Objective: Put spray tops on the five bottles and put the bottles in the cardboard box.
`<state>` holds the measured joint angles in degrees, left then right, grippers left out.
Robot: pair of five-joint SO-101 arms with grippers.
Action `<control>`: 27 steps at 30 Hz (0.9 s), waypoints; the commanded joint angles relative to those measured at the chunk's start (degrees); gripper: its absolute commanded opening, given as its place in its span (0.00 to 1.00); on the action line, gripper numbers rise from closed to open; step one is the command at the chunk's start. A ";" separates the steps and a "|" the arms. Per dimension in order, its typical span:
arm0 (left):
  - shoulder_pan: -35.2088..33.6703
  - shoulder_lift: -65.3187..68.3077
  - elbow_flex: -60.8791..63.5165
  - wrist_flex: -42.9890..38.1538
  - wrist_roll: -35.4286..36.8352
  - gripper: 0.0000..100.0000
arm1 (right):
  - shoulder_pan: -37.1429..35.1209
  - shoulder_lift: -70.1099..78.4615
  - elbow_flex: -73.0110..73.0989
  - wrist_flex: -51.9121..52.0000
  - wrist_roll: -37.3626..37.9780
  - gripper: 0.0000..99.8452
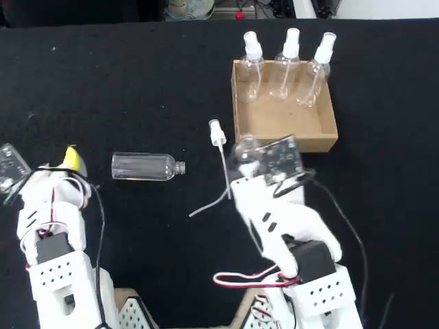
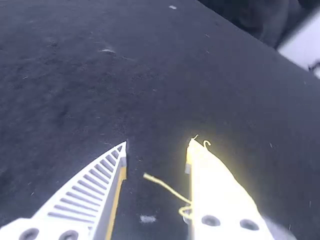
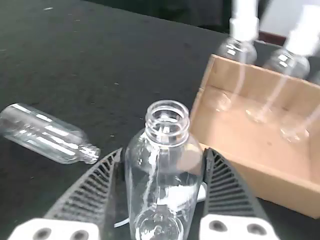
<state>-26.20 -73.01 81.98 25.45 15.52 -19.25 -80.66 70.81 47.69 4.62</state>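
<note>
Grasp: right gripper [image 3: 162, 167] clamped on open-necked bottle [image 3: 162, 195], upright; left gripper [image 2: 157, 145] part open, low over the black table [image 2: 75, 60].
The held bottle sits just beside the near-left corner of the cardboard box [image 1: 285, 122]. A loose spray top [image 1: 217, 132] lies on the table right next to it, its tube trailing toward the arms. A second bottle [image 1: 146, 166] lies on its side between the two arms, neck toward the right arm. Three capped bottles [image 1: 285, 68] stand in a row along the box's far wall.
</note>
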 commanded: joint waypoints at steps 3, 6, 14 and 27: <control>7.25 -0.18 0.22 -0.88 -5.98 0.19 | -2.90 -6.37 -0.66 -0.18 -0.09 0.14; 9.71 -0.18 0.31 -0.26 -7.30 0.19 | -2.55 -13.67 0.75 -0.18 -0.09 0.14; 24.31 0.44 -14.55 19.60 -13.71 0.19 | -1.23 -28.44 6.73 2.29 -0.35 0.14; 46.73 24.97 -24.31 13.63 -15.91 0.19 | 27.69 -26.59 2.95 5.63 -3.96 0.14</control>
<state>16.26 -59.03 64.75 45.58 -3.74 2.90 -103.08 77.23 53.23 3.47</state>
